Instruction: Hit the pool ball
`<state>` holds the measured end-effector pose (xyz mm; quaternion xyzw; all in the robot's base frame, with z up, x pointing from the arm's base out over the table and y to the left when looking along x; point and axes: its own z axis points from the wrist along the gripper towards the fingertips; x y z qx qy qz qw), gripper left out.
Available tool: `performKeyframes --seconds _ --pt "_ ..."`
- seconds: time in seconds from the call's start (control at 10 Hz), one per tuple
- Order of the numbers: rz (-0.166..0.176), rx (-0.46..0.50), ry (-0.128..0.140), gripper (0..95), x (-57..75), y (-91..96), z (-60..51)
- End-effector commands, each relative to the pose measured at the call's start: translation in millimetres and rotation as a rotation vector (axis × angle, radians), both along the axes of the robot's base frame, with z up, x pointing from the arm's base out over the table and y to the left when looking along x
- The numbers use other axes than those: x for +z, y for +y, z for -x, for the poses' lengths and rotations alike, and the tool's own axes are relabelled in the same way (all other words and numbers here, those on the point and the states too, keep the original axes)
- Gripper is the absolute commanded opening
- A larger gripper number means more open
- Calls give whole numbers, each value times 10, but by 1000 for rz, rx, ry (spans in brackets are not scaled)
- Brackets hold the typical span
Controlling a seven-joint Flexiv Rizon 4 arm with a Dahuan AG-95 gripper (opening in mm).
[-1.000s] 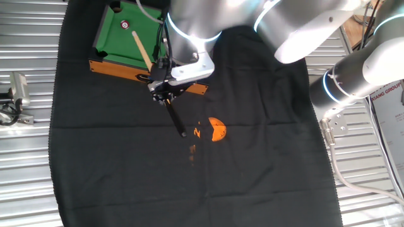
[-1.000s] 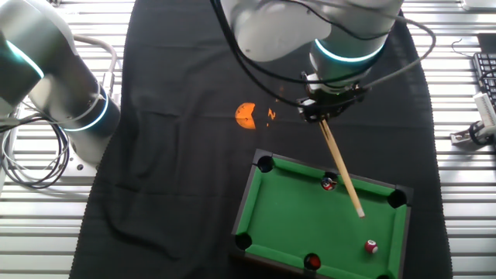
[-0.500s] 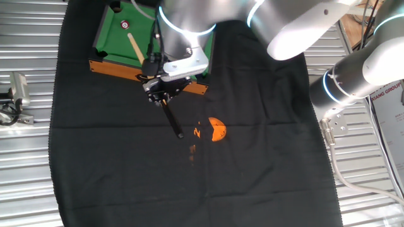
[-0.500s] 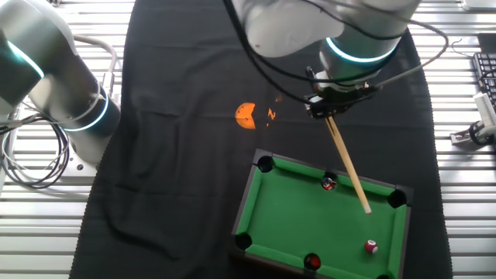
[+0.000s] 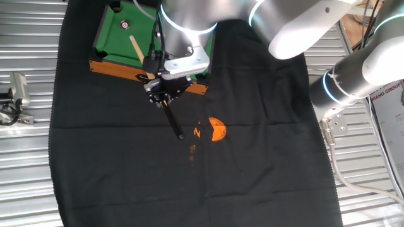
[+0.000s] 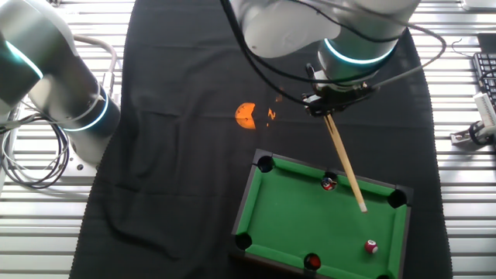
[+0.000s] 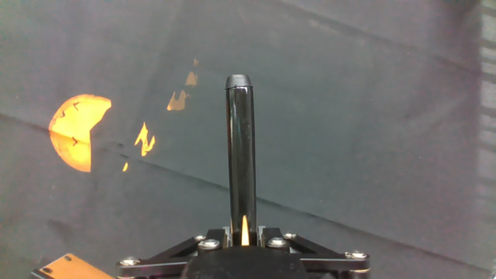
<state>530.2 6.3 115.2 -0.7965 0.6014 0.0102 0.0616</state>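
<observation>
Tabletop point(image 5: 31, 176) of ribbed metal slats, black cloth point(image 6: 178, 178) spread over middle. Orange marks point(image 5: 216, 129) on cloth. Green toy pool table point(image 6: 294, 225) sits on cloth, wooden-sided. Second silver arm base point(image 6: 58, 85) stands at cloth edge.

Gripper point(image 6: 332, 105) above cloth just beside toy table; jaws closed tight on cue stick point(image 6: 346, 167). Cue slants: pale tip over green felt, dark butt point(image 7: 240, 147) over cloth.

Pool ball point(image 6: 372, 246), bright red with white spot, on felt near corner, apart from cue tip. Darker red ball point(image 6: 328, 184) just beside cue shaft.
</observation>
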Motion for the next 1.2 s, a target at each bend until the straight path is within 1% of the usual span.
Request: performKeyframes --seconds 0.1,0.7,1.2 --pt "11 -6 -4 0 -4 -4 -2" --pt "8 -10 -8 0 -21 -9 -7" --pt "-27 -24 -10 0 -27 -12 -9"
